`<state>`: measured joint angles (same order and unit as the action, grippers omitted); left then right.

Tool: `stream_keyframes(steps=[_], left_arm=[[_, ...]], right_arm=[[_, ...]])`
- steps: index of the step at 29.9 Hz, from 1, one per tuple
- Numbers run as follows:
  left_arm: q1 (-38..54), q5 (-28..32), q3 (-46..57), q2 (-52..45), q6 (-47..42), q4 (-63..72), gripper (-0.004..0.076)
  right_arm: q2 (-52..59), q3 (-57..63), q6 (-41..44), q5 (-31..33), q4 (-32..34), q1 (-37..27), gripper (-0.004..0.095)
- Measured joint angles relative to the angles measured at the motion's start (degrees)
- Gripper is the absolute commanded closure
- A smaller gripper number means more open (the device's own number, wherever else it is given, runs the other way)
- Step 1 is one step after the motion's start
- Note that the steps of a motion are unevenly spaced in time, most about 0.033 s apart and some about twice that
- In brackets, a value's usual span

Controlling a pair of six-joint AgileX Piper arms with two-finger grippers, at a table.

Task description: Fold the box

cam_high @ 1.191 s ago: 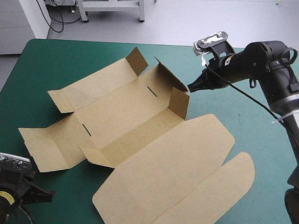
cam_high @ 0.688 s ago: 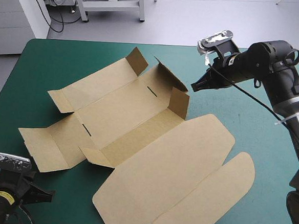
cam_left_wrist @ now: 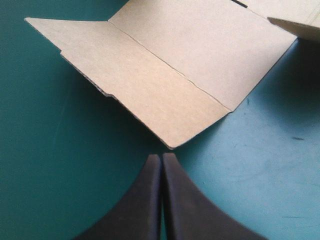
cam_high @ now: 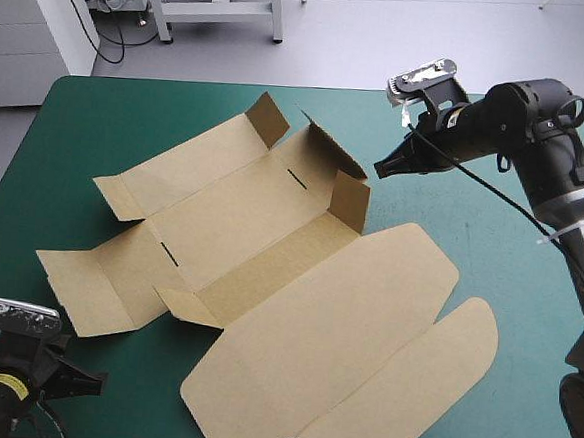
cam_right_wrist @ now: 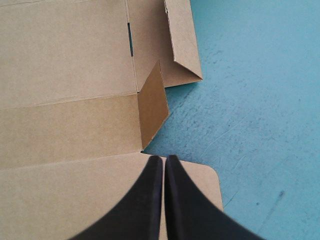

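The table (cam_high: 108,126) with its teal-green cover carries the brown box (cam_high: 268,277) as a cut sheet spread slantwise across the middle, most of it lying flat, so I judge the folding barely begun. The largest part, the lid panel (cam_high: 335,322) with its rounded tuck flap (cam_high: 420,388), lies flat toward the near right. Beside it runs the long floor (cam_high: 237,215), flanked by two side strips that tilt up only a little. At the far end the end wall (cam_high: 332,147) and two small corner flaps (cam_high: 350,201) stand partly raised, while the end flaps (cam_high: 92,290) at the near left lie nearly flat. What seems left to do is to raise both long walls, then stand and tuck the end walls to make a tray; nothing looks tucked yet. The right hand (cam_high: 384,169) hangs just beside the raised far corner, its black fingers pressed together on nothing, the tip over the lid's corner in its wrist view. The left hand (cam_high: 90,378) sits low at the table's near left corner, fingers likewise together and empty, pointing at the nearest flap's corner and just short of it
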<state>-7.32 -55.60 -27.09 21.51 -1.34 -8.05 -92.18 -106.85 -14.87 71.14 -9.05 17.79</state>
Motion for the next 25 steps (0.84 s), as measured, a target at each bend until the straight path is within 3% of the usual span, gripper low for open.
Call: stream_keyframes(steps=[13, 20, 25], left_arm=[[0.0, 0.0, 0.0, 0.0, 0.0, 0.0, 0.0734], [0.0, 0.0, 0.0, 0.0, 0.0, 0.0, 0.0734], [0.0, 0.0, 0.0, 0.0, 0.0, 0.0, 0.0734]], right_arm=[[0.0, 0.0, 6.0, 0.0, 0.1, -0.1, 0.0522], [0.0, 0.0, 6.0, 0.0, 0.2, -0.1, 0.0444], [0.0, 0.0, 7.5, 0.0, 0.0, -0.1, 0.0442]])
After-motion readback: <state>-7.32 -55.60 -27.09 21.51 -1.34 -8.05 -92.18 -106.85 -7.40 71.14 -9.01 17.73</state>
